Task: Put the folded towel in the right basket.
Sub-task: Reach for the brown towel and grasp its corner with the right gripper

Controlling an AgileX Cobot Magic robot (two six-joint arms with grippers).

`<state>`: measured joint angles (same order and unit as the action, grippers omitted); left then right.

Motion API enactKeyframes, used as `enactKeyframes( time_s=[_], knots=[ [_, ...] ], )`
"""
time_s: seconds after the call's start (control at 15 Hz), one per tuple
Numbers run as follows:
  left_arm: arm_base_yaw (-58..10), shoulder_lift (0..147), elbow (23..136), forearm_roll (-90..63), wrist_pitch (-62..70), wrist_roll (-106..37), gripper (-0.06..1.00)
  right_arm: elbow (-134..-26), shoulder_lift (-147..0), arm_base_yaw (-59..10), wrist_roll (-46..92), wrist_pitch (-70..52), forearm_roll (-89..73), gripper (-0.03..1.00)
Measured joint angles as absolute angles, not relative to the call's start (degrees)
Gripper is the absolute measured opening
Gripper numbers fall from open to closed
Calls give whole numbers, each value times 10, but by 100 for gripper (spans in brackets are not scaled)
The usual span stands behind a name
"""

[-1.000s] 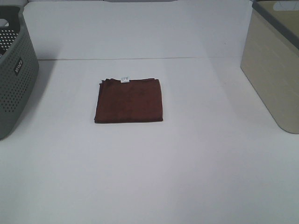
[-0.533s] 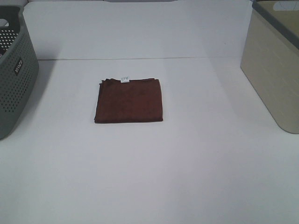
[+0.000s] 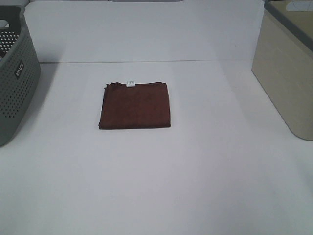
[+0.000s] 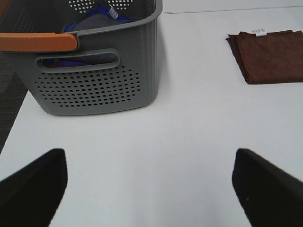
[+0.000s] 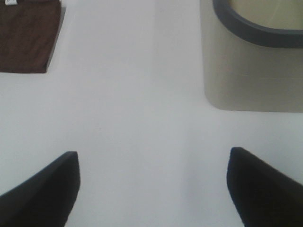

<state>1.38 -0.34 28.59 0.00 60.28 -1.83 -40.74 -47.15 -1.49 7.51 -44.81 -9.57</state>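
Lying flat near the middle of the worktop (image 3: pixel 195 171), the folded towel (image 3: pixel 135 105) is seen well apart from the beige right basket (image 3: pixel 286 68). The left claw (image 4: pixel 150 187) and the right claw (image 5: pixel 152 189) are spread wide, and nothing is held by either. A grey perforated basket (image 3: pixel 14 83) is seen at the left.

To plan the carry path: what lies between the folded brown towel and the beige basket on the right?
Only bare table separates the towel from the beige basket; the exterior high view shows it.
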Motion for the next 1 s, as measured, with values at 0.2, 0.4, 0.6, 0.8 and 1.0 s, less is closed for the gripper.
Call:
enactKeyframes(
  time_s=[0.2,0.4,0.6,0.8,1.0],
  knots=[
    [14,-3,286,0,603,-18,88,-514,-676,-15,162,-458,-196,82],
    [14,-3,286,0,603,-18,88,-600,-800,-39,195,-468,-246,82],
    [14,-3,286,0,603,-18,88,-680,-909,-78,195,-473,-262,81],
    [14,-3,286,0,603,-18,88,-769,-1022,-87,205,-494,-325,75],
    [14,-3,286,0,603,-18,88,-840,-1112,-87,218,-516,-354,72]
  ],
)
